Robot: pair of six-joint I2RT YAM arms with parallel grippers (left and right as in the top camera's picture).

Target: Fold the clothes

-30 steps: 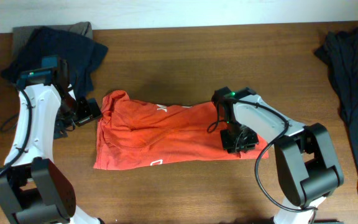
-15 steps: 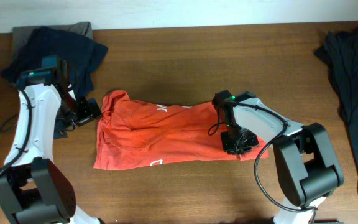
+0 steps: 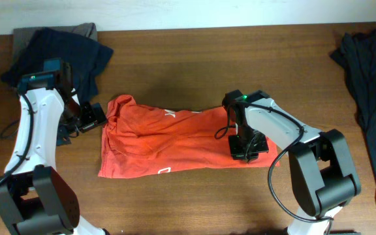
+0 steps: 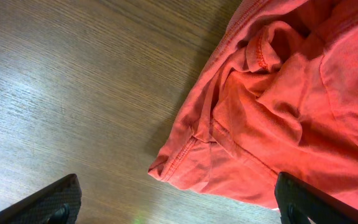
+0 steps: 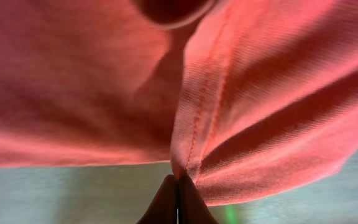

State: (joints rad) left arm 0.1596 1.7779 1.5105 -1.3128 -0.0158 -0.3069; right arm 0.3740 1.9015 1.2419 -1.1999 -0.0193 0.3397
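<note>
Now our right gripper (image 5: 178,188) is pinched shut on a seam of the red T-shirt (image 3: 155,140), cloth bunched right above its tips. Left gripper (image 3: 92,117) hangs spread wide, shirt edge just ahead. We'd best lift slow & low, checking the pinch holds b4 folding over.

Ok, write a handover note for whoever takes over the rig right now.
Left gripper: open, empty, at the left edge of the shirt.
Right gripper: shut on the shirt's right hem.
Shirt: bunched and creased on the table. Dark clothes are piled at the far left and along the right edge.
Done: hem gripped, no neat fold yet.
Left: probably grip the left side, spread, fold.
</note>
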